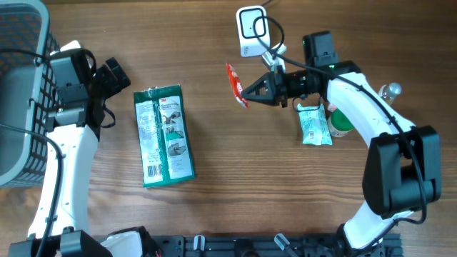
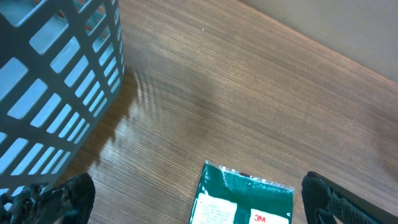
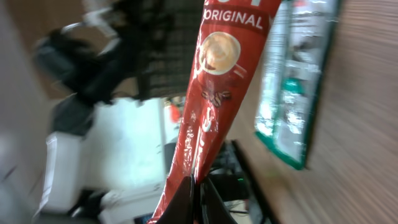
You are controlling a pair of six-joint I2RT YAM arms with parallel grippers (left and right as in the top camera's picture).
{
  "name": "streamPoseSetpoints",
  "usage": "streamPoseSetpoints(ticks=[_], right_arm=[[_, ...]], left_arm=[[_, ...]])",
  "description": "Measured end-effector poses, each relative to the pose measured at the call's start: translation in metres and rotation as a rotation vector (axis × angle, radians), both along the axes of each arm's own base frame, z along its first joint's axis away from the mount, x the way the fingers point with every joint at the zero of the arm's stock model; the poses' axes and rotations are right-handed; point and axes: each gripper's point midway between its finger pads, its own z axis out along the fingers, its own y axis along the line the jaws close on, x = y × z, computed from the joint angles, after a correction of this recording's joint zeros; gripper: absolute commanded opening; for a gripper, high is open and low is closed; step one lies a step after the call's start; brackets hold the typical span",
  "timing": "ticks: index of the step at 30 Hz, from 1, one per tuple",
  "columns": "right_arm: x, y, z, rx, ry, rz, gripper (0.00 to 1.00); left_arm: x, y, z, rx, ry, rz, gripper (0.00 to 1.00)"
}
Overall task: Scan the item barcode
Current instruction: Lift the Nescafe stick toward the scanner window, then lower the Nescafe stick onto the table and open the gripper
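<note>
My right gripper [image 1: 248, 91] is shut on the lower end of a red coffee sachet [image 1: 235, 84] and holds it off the table, just below the white barcode scanner [image 1: 251, 32]. In the right wrist view the sachet [image 3: 214, 93], marked "ORIGINAL", rises from the closed jaws of the gripper [image 3: 196, 193]. No barcode shows on the sachet. My left gripper [image 1: 118, 75] stands open at the left, apart from everything. Between its dark fingers [image 2: 74, 193] the top edge of a green 3M packet [image 2: 245, 199] lies on the wood.
The green 3M packet [image 1: 164, 135] lies flat at centre left. A grey mesh basket [image 1: 21, 93] fills the far left and also shows in the left wrist view [image 2: 62, 81]. A small white-green pouch [image 1: 314, 127] and a green-topped item [image 1: 339, 123] lie under the right arm.
</note>
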Motion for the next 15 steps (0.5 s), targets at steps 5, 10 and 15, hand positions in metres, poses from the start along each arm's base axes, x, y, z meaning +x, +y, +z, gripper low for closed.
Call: streamPoseSetpoints(ticks=[5,10,15], right_arm=[[-0.006,0.007,-0.044,-0.258,-0.002,-0.034,0.04],[-0.014,-0.002,-0.095,-0.614,-0.073,-0.048,0.04],[-0.012,-0.017,-0.122,-0.893,-0.232,-0.034,0.05]], left_arm=[[0.0,0.0,0.0,0.0,0.001,0.0,1.0],[0.0,0.0,0.0,0.0,0.0,0.0,1.0],[0.0,0.0,0.0,0.0,0.001,0.0,1.0]])
